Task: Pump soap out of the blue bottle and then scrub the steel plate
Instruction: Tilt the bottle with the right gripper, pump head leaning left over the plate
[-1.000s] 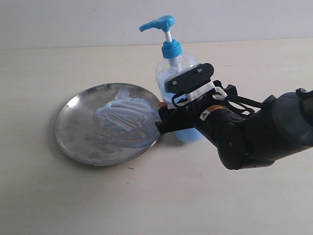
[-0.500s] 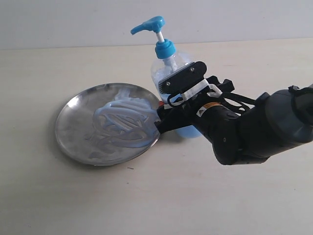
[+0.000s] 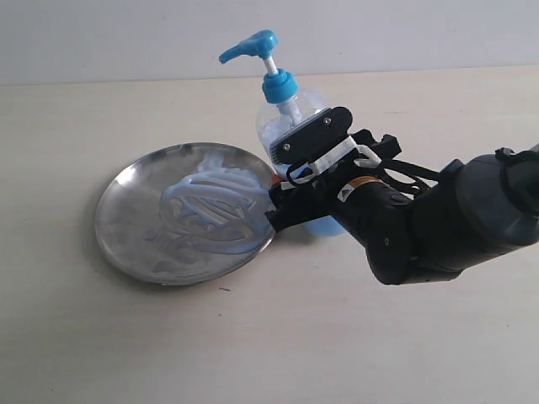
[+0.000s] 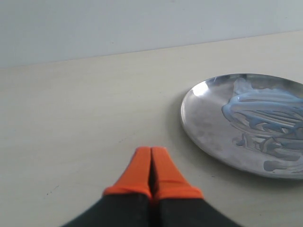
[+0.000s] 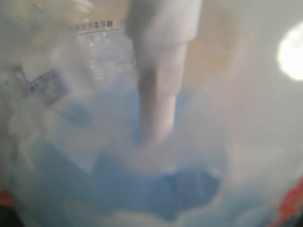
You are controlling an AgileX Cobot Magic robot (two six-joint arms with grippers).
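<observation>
The blue bottle [image 3: 278,114] stands just right of the steel plate [image 3: 126,215], leaning slightly toward it, with its pump spout over the plate's far edge. My right gripper [image 3: 295,178] is shut on the bottle's body, one finger across its front. In the right wrist view the bottle [image 5: 142,156] fills the picture, blurred, with its white dip tube [image 5: 158,94] showing. Pale blue soap [image 3: 210,210] lies in streaky smears on the plate's right half. My left gripper [image 4: 151,153] is shut and holds nothing, hovering over the table left of the steel plate [image 4: 203,118] and its soap [image 4: 265,118].
The beige table [image 3: 278,337] ends at a pale wall [image 3: 126,34] behind. My right arm's black body [image 3: 446,227] lies low over the table to the right of the bottle.
My right gripper has shifted left with the bottle in it, and the bottle's top now leans further over the plate's edge. The plate and soap have not moved.
</observation>
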